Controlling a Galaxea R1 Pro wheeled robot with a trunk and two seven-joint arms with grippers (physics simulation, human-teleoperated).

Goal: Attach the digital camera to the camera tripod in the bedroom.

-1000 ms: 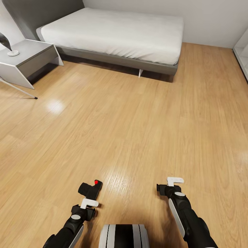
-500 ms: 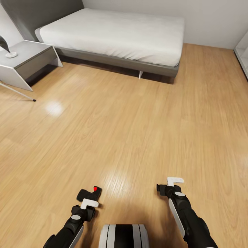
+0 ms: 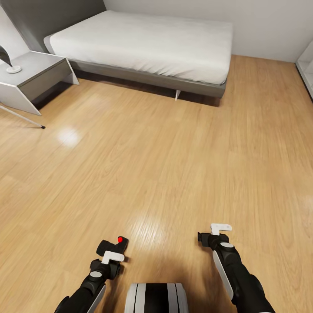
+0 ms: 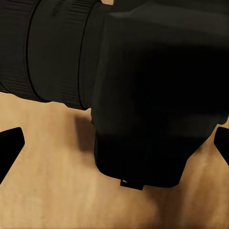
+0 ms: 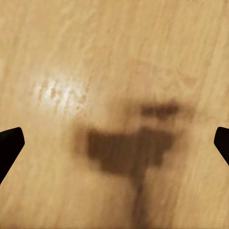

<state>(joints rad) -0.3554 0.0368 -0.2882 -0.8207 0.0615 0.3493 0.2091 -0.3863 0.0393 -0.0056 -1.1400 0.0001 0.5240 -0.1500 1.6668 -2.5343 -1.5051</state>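
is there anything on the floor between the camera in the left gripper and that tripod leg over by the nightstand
Nothing visible. The digital camera sits at the left gripper, and bare wood floor runs from it to the camera tripod leg beside the nightstand. The rest of the tripod is out of frame.

Bedroom of light wood and pale grey

Glossy light wood plank floor point(image 3: 174, 152); low grey bed with white mattress point(image 3: 143, 41) against pale grey wall point(image 3: 243, 21); angular grey bedside table point(image 3: 32, 78) beside it.
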